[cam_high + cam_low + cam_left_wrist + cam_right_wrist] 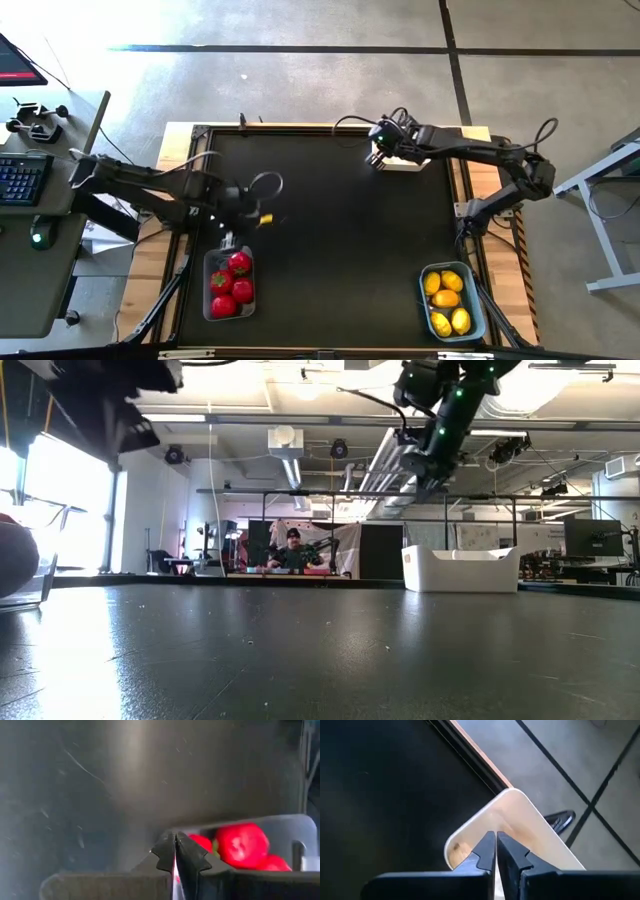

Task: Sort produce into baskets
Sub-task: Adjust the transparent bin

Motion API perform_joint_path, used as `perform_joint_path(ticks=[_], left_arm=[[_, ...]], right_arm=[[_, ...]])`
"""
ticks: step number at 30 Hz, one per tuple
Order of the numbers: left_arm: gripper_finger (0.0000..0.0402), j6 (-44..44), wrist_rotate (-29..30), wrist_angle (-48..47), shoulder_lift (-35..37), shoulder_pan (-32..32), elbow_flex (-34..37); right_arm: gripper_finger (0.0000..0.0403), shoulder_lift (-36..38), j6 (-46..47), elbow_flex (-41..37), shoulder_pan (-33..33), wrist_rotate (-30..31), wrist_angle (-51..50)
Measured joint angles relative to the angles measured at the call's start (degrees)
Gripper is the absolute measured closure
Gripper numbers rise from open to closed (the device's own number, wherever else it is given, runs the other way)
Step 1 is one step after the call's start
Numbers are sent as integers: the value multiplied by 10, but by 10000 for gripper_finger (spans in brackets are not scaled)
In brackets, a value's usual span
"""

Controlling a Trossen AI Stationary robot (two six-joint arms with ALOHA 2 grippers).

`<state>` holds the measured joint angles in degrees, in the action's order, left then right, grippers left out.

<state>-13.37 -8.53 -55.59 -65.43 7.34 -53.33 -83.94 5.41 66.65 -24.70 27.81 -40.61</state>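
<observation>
White tub (520,832) at far right corner, long side along the table's far edge. Right gripper (495,851) hung above it, clenched, empty. Left gripper (175,851) clenched above clear tub (228,283).

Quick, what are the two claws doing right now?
Left claw: shut, empty, above the clear basket.
Right claw: shut, empty, above the white basket.
</observation>
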Motion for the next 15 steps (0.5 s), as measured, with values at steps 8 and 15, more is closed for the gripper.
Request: perform_joint_path(ticks=[8,15], left_arm=[[401,-68,3,-21,-65,87,-6],[401,-74,39,-19,-108,101,0]], right_arm=[[401,0,-16,0,5,0,14],[402,0,-29,0,5,0,14]])
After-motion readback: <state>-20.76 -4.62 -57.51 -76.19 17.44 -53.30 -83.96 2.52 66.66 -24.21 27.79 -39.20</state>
